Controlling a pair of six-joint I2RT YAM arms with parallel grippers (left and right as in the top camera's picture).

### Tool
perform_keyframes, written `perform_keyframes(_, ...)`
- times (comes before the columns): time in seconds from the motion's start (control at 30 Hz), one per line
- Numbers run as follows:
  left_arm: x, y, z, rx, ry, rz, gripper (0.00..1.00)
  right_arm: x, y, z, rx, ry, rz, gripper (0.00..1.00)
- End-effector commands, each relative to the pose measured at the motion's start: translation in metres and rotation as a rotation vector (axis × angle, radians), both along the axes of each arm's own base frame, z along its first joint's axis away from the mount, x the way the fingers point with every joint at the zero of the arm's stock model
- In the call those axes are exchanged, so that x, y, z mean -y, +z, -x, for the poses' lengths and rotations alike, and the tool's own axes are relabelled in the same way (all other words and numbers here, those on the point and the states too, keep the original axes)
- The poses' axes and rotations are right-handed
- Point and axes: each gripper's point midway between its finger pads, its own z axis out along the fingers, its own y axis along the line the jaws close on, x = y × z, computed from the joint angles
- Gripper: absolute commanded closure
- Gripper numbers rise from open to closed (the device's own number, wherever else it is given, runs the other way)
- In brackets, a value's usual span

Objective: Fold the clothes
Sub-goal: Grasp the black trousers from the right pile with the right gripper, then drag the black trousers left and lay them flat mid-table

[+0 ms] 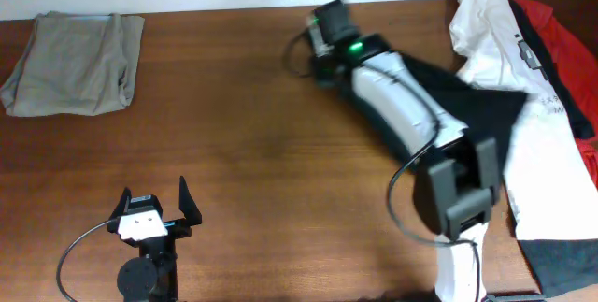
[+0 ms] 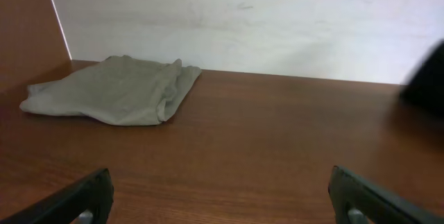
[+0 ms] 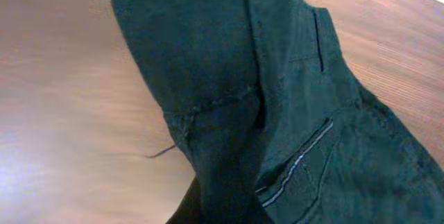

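The black garment (image 1: 488, 106) lies right of centre under my right arm, one end drawn up toward the gripper. My right gripper (image 1: 322, 57) is at the back centre. In the right wrist view its fingers (image 3: 229, 211) are buried in the bunched black fabric (image 3: 277, 92), which shows a pale striped inner band and spreads away over the table; it looks shut on it. A white printed T-shirt (image 1: 551, 166) lies at the right, with a red garment (image 1: 561, 21) beneath it at the far right. My left gripper (image 1: 154, 210) (image 2: 222, 200) is open and empty near the front left.
A grey-khaki folded garment (image 1: 75, 64) (image 2: 118, 89) lies at the back left corner. The brown wooden table (image 1: 234, 134) ends at a white wall at the back. The black garment's edge shows at the far right of the left wrist view (image 2: 427, 78).
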Motion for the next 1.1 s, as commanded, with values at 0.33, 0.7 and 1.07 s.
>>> perform_keyframes(0.33, 0.0, -0.001, 0.0, -0.003, -0.004, -0.019, 0.01, -0.215, 0.09, 0.142, -0.002, 0.289, -0.389, 0.03)
perform_keyframes(0.7, 0.0, -0.001, 0.0, -0.003, -0.004, -0.019, 0.01, 0.153, 0.101, 0.128, -0.307, -0.569, -0.207, 0.01)
perform_keyframes(1.07, 0.0, -0.001, 0.0, -0.003, -0.004, -0.019, 0.01, 0.23, 0.006, 0.203, -0.496, -1.064, -0.232, 0.01)
